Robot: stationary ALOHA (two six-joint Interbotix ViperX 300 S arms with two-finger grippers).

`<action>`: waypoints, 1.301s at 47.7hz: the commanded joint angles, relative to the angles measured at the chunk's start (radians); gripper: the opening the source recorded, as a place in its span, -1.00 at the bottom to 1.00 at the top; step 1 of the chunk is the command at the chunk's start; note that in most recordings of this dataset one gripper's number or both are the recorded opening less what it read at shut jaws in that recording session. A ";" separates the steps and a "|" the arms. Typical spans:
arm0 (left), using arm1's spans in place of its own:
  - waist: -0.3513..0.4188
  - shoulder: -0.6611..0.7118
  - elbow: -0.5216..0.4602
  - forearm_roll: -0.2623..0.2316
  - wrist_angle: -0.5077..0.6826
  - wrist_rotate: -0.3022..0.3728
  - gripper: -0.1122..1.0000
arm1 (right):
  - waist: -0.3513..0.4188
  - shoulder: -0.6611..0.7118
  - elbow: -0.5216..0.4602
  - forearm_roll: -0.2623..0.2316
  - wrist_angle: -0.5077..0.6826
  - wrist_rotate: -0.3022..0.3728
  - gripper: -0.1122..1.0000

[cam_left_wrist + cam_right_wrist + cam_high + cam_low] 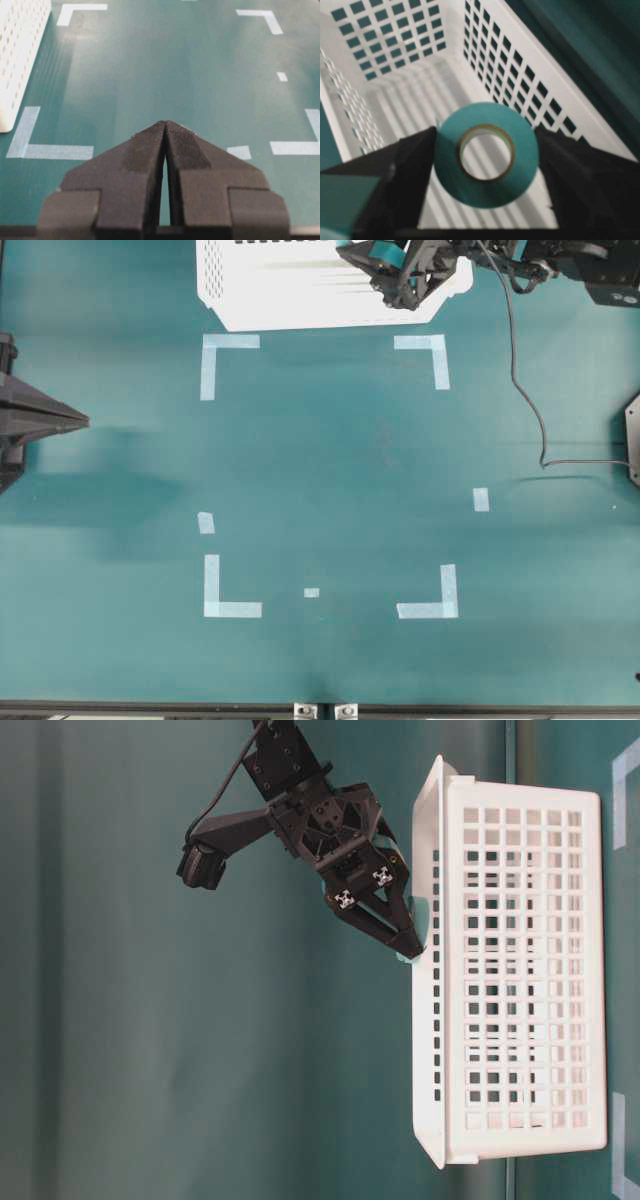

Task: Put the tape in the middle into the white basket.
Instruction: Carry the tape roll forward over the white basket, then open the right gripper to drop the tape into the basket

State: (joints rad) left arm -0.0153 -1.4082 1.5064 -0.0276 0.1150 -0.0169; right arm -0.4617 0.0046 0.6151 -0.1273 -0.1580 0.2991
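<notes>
The tape, a teal ring with a tan core, hangs over the inside of the white basket. It sits between the fingers of my right gripper, its rim against both near their tips. From table level the tape shows pale at the gripper's tips, right at the basket's rim. Overhead, the right gripper reaches over the basket at the table's far edge. My left gripper is shut and holds nothing. It hovers at the table's left side.
Pale-blue L-shaped strips mark a square on the teal table. Small pale bits lie near it. A black cable trails from the right arm across the table's right side.
</notes>
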 commanded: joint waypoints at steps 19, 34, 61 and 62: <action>0.002 0.009 -0.011 0.000 -0.012 0.002 -0.99 | 0.012 -0.011 -0.021 -0.005 -0.011 0.000 0.99; 0.002 0.009 -0.011 0.000 -0.011 0.002 -0.99 | 0.077 -0.029 -0.021 -0.005 -0.011 0.000 0.99; 0.002 0.009 -0.011 0.000 -0.011 0.002 -0.99 | 0.328 -0.071 0.031 -0.005 -0.052 0.000 0.99; 0.002 0.009 -0.011 0.000 -0.011 0.002 -0.99 | 0.336 -0.071 0.035 -0.005 -0.057 -0.002 0.99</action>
State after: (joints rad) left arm -0.0153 -1.4082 1.5064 -0.0276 0.1150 -0.0169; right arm -0.1534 -0.0353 0.6535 -0.1304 -0.1902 0.2991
